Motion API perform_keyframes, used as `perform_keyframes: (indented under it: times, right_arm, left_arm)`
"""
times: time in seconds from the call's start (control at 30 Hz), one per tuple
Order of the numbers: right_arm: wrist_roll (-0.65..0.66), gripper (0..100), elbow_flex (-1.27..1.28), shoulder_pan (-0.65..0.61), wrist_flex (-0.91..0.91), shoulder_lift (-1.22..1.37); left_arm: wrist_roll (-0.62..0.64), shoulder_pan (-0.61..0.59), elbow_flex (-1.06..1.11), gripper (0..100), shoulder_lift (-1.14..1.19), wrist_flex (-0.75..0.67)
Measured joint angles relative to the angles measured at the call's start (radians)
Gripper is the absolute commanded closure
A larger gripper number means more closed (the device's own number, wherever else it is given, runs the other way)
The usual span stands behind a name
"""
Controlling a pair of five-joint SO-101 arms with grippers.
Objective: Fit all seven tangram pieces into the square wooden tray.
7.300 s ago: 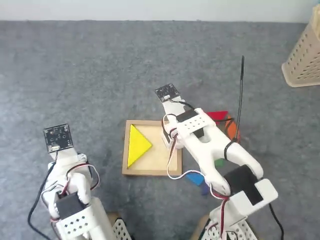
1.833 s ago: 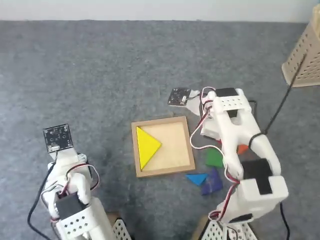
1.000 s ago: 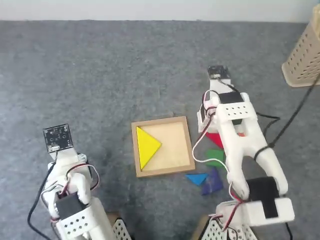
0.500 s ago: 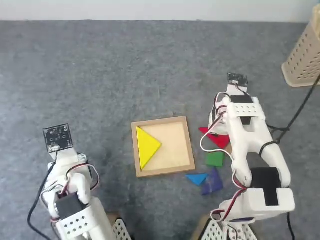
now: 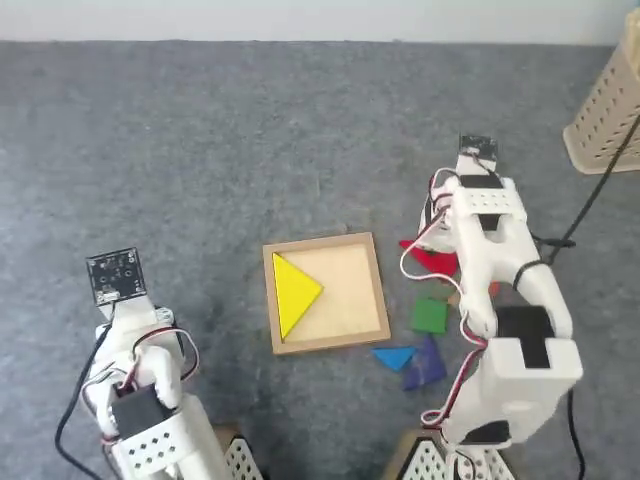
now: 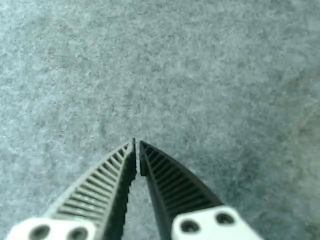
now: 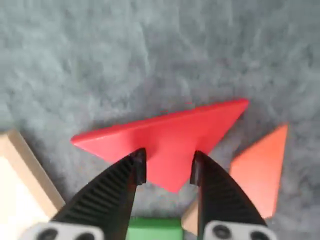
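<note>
1. The left gripper [image 6: 136, 144] hangs over the bare grey carpet [image 5: 200, 150] at the near left of the table. Its two ribbed fingers are together, tip against tip, with nothing between them.
2. The square wooden tray [image 5: 320, 240] lies flat in the middle, a little turned on the carpet.
3. The yellow triangle [image 5: 293, 290] lies inside the tray, along its left wall (the only piece in it). The other part of the tray floor is bare wood.
4. Just outside the near right corner of the tray lie the blue triangle [image 5: 395, 356] and the purple piece [image 5: 425, 366], close to each other. The green square [image 5: 430, 315] is a bit farther back, beside the right wall of the tray.
5. The red triangle [image 5: 428, 258] is right of the tray and behind the green square.
6. The right gripper [image 7: 167, 165] is low over the red triangle [image 7: 165, 135], its fingers apart, one on each side of the triangle's corner. I cannot tell if they touch it.
7. The orange piece [image 7: 257, 170] lies just beside the red one, apart from it.
8. A pale perforated basket [image 5: 610, 100] stands at the far right edge.
</note>
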Motion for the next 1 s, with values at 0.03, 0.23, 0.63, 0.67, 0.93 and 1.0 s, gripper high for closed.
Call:
perform_keyframes:
  times: [0.03,0.23,0.63,0.67,0.93,1.0]
  right_arm:
    - [0.008,85.8,-0.023,0.000,0.000,0.014]
    - [0.213,85.8,-0.178,-0.051,0.014,0.110]
    - [0.356,85.5,-0.486,-0.083,0.199,0.218]
    - [0.371,85.5,-0.488,-0.083,0.203,0.201]
    - [0.999,76.0,-0.499,-0.149,0.307,0.146]
    - [1.172,69.5,-0.499,-0.146,0.328,0.161]
  left_arm:
    - [0.000,0.000,0.000,99,0.000,0.000]
    - [0.000,0.000,0.000,99,0.000,0.000]
    - [0.000,0.000,0.000,99,0.000,0.000]
    - [0.000,0.000,0.000,99,0.000,0.000]
    - [0.000,0.000,0.000,99,0.000,0.000]
    - [0.000,0.000,0.000,99,0.000,0.000]
